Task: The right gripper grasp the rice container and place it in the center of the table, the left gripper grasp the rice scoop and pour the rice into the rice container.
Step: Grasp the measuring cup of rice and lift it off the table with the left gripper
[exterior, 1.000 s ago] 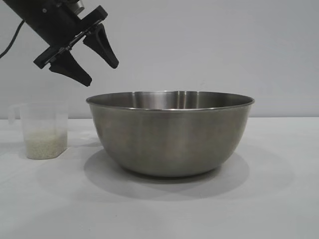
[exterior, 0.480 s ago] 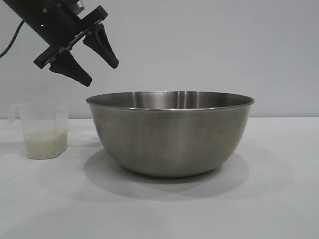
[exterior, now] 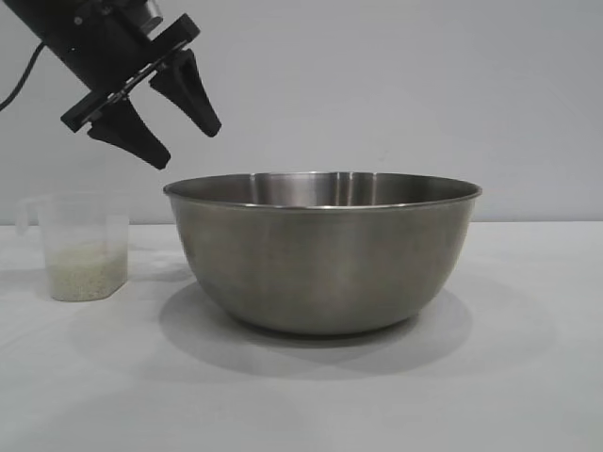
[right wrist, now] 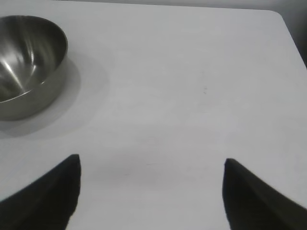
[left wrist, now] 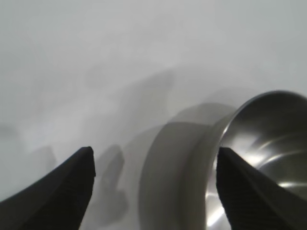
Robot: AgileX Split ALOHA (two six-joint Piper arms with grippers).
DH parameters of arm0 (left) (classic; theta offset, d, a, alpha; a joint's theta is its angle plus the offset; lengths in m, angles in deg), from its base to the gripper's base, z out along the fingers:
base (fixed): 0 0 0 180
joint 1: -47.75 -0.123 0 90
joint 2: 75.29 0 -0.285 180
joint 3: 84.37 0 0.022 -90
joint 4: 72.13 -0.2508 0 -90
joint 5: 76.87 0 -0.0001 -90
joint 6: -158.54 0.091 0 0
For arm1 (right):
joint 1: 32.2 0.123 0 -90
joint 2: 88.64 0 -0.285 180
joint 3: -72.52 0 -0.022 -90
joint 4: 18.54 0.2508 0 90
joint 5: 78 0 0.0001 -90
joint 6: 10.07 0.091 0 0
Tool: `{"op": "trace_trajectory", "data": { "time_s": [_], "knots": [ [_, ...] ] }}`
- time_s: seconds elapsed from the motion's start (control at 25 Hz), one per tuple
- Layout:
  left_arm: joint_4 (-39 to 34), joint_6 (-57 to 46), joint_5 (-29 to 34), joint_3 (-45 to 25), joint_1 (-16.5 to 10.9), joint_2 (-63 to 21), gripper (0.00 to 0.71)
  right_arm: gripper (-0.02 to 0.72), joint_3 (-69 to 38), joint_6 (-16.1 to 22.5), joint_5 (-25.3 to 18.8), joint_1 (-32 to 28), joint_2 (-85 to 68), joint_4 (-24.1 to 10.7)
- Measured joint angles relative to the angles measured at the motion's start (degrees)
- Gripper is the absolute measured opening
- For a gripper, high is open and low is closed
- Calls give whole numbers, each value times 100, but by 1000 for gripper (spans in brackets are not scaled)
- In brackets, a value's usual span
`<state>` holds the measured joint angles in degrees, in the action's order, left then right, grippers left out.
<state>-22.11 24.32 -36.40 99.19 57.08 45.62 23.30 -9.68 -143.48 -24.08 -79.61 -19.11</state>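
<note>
The bowl [exterior: 322,252] already sits mid-worktop [exterior: 528,377], so the scoop step is in hand. The left gripper [exterior: 177,124] hangs spread and empty above the scoop [exterior: 83,247], which stands left of the bowl holding rice [exterior: 86,273]; next it must descend onto the scoop. The right gripper [right wrist: 152,191] is spread, empty, well right of the bowl.

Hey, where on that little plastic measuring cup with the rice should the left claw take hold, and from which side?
Probably across the rice scoop body near its open top, coming down from above. It stands upright on the table, and the rice sits low. The loop handle on its far-left side looks thin. The left claw hangs open above it, near the rice container.
</note>
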Motion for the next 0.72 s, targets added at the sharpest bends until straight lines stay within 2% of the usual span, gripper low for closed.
{"op": "trace_trajectory", "data": {
  "time_s": [0.2, 0.48, 0.64, 0.72],
  "knots": [
    [-772, -388, 322, 0, 0, -556, 469, 517, 0, 0, 0, 0, 0, 0],
    [-2739, -2024, 1137, 0, 0, -1573, 469, 517, 0, 0, 0, 0, 0, 0],
    [-3540, -2733, 1751, 0, 0, -2156, 469, 517, 0, 0, 0, 0, 0, 0],
    [-3733, -2973, 1845, -135, 0, -2461, 469, 517, 0, 0, 0, 0, 0, 0]
  ]
}}
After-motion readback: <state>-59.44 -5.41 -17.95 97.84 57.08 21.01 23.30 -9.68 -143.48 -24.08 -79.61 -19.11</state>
